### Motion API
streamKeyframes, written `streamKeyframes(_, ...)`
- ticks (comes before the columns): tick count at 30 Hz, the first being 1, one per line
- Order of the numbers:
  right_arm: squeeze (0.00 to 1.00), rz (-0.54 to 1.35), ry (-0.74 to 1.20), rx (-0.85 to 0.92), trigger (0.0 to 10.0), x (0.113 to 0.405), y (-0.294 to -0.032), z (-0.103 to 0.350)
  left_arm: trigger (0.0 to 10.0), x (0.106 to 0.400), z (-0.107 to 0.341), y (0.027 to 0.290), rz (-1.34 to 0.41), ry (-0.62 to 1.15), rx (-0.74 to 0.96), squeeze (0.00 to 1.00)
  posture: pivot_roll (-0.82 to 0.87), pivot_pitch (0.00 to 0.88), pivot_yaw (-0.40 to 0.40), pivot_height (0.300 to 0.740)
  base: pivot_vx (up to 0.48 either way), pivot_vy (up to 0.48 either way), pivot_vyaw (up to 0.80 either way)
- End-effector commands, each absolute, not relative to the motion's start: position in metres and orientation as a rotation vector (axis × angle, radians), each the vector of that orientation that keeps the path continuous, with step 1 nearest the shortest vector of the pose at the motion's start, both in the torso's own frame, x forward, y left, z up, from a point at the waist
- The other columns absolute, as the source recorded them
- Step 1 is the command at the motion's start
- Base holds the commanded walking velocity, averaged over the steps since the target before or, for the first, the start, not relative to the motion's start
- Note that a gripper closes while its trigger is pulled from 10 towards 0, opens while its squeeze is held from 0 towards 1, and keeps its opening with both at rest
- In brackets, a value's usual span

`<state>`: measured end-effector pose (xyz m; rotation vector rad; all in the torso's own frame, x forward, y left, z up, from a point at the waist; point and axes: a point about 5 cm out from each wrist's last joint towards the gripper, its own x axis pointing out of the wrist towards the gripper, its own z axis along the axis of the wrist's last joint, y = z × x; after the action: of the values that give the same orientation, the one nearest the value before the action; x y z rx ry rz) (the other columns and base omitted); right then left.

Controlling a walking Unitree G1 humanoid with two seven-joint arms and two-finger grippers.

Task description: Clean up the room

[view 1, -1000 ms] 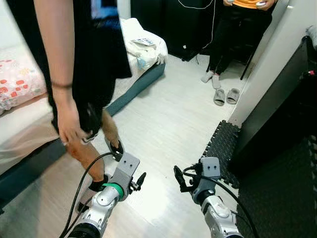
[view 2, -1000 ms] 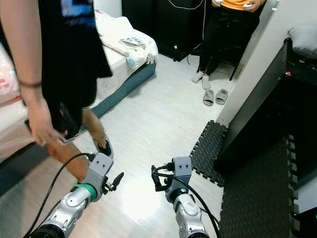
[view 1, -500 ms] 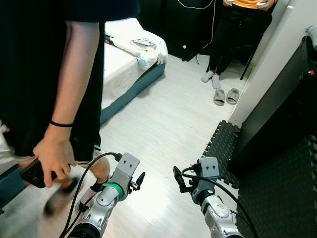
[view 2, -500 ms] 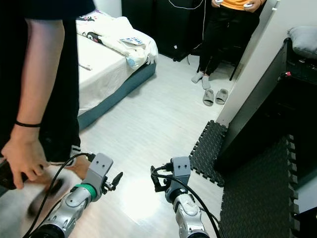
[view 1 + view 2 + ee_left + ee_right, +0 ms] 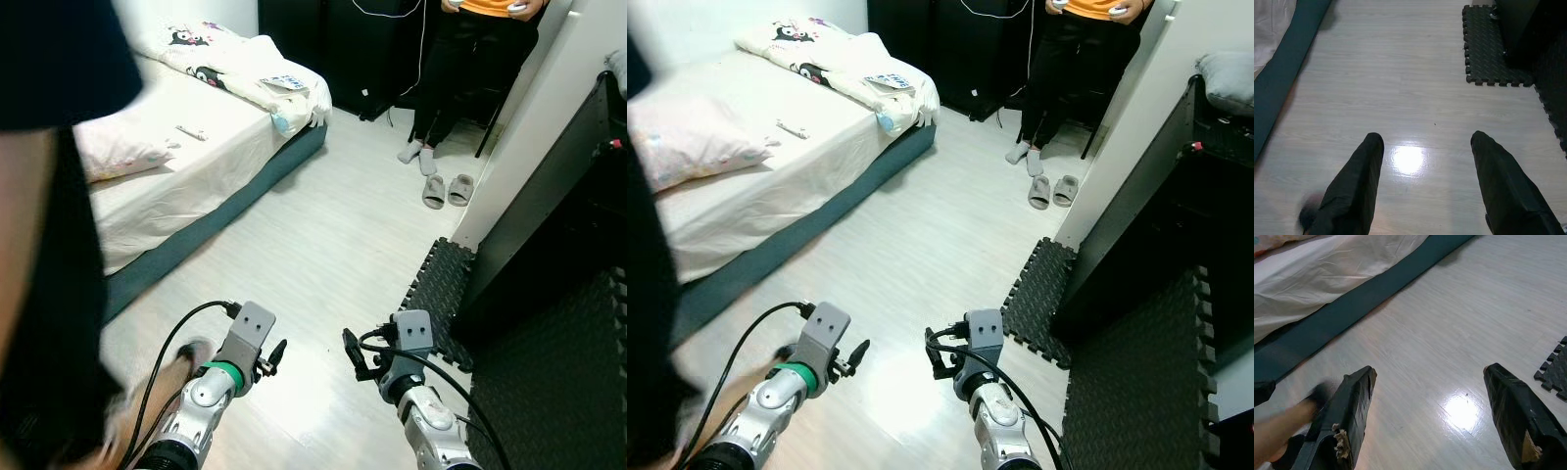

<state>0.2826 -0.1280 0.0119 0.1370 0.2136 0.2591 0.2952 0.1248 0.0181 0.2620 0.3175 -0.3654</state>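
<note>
A blurred person [image 5: 44, 245] in dark clothes crowds the near left. Beyond lies the bed [image 5: 186, 176], with a pillow [image 5: 122, 157], a crumpled blanket [image 5: 250, 83] and a small remote [image 5: 191, 132] on the sheet. High over bare floor [image 5: 323, 245] hang the left gripper [image 5: 1422, 183] and the right gripper [image 5: 1437, 418], both spread and empty. Slippers [image 5: 446, 189] sit far right by a seated person [image 5: 470, 59], with black foam mats [image 5: 446, 289] nearer. Nothing is picked yet; the robot seems to be choosing a target, and next it likely needs to walk toward the bed or slippers.
</note>
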Motion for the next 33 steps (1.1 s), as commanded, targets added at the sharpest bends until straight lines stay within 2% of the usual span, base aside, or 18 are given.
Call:
streamKeyframes(1, 0.0, 0.253, 0.232, 0.137, 10.0, 0.2794, -0.1298, 0.0076, 10.0, 0.2924, 0.0141, 0.1247, -0.365, 0.334, 0.264, 0.0, 0.06, 0.036, -0.012, 0.74, 0.247, 0.0, 0.0)
streamKeyframes(33, 0.0, 0.266, 0.244, 0.138, 10.0, 0.2778, -0.1284, 0.0058, 10.0, 0.2927, 0.0145, 0.1223, -0.376, 0.327, 0.261, 0.0, 0.06, 0.041, -0.015, 0.74, 0.458, 0.0, 0.0)
